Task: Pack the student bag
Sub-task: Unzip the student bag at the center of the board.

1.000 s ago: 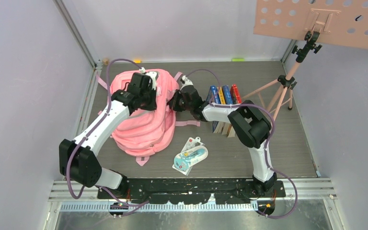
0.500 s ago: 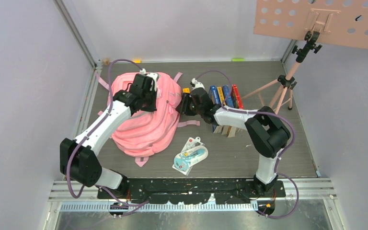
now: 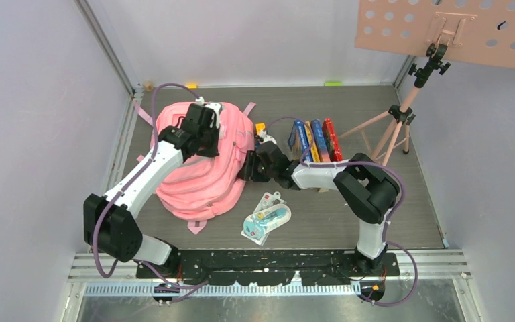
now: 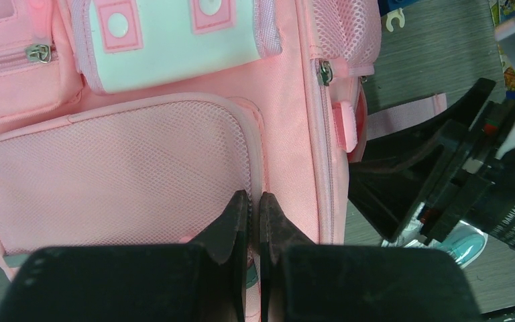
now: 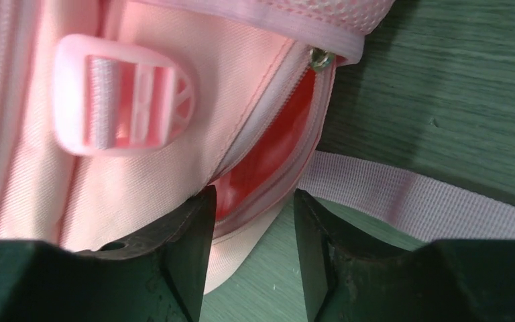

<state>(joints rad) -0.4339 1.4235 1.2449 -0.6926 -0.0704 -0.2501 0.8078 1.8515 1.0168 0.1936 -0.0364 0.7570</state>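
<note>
A lab robot cell: plain lilac panel walls point(image 3: 33, 100) on silver aluminium frame posts point(image 3: 107, 47) rise left, right and beyond the right claw point(image 3: 248, 169); under it, a grey wood-grain tabletop point(image 3: 322, 215).

Upright books point(image 3: 314, 139), packaged teal item point(image 3: 266, 219), pink music stand point(image 3: 402, 30), grey table point(image 3: 402, 201)

Student bag point(image 3: 208, 182): soft pink woven cloth, matt. Front pocket point(image 4: 114, 168): fine open mesh. Zip pull point(image 4: 324, 72): dull metal. Buckle point(image 5: 124, 94): smooth, slightly glossy pink plastic. Strap point(image 5: 416, 201): ribbed woven webbing. Lining point(image 5: 268, 157) at the open zip: red, shiny. Surface point(image 3: 351, 227): grey wood-grain, matt.
</note>
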